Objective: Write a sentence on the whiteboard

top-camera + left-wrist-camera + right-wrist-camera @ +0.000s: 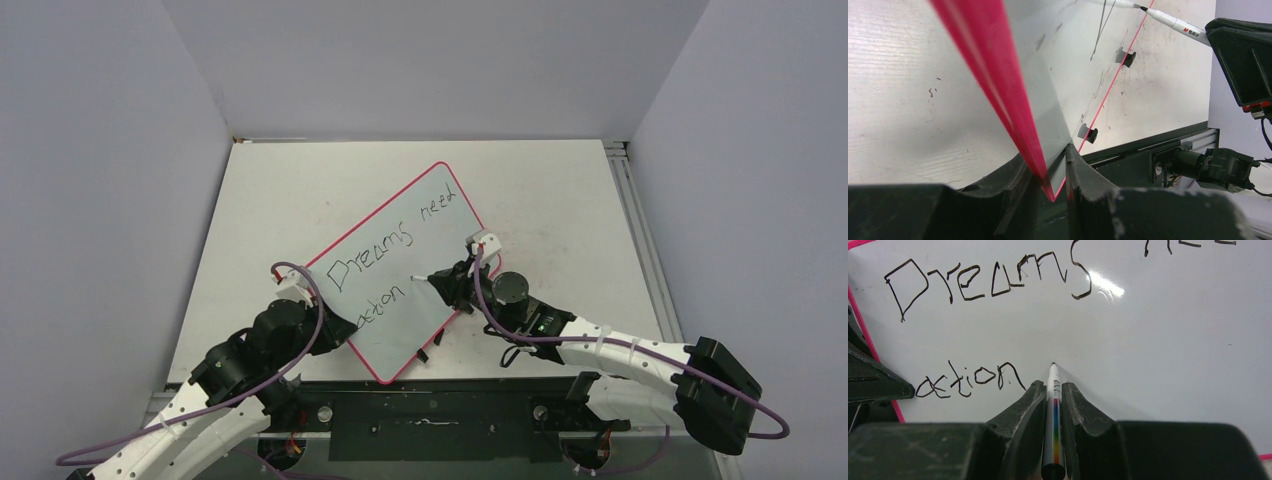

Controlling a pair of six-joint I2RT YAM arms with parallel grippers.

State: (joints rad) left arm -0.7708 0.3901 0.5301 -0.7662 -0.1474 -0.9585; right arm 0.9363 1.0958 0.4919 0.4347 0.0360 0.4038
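Two risks stand out. The first is the board shifting. The large flat whiteboard with the thin pink-red rim (405,335) is at the middle of the scuffed white table (560,200), its long side running from 8 to 2 o'clock. The left gripper (1052,167) is closed on nothing more than that rim, at the board's 8 o'clock edge. A firm sideways stroke could, I judge, pivot the board in so thin a pinch and skew the letters. The second is the pen. The right gripper (1053,390), at the board's 4 o'clock side, is clamped tight on a slim white marker with a rainbow stripe (1053,377) that points towards 9 o'clock in the top view. Pressed hard, the smooth barrel might slide back or twist between the fingers; pressed too lightly, the line would break. The thin black handwritten sentence (372,262) reads "Dreams need" above and "action" below. The tip sits just to the 3 o'clock side of "action", so a low pass of the gripper could smear the ink. Whether the tip touches the surface or hangs just above it cannot be told. The right wrist view cuts "need" off at its top edge, and a patch of glare sits beside the "s" of "Dreams". From above, the left gripper's fingertips are in view at the board's edge. The two small black feet (1129,59) show best in the left wrist view, and the board is plainly tipped up there.
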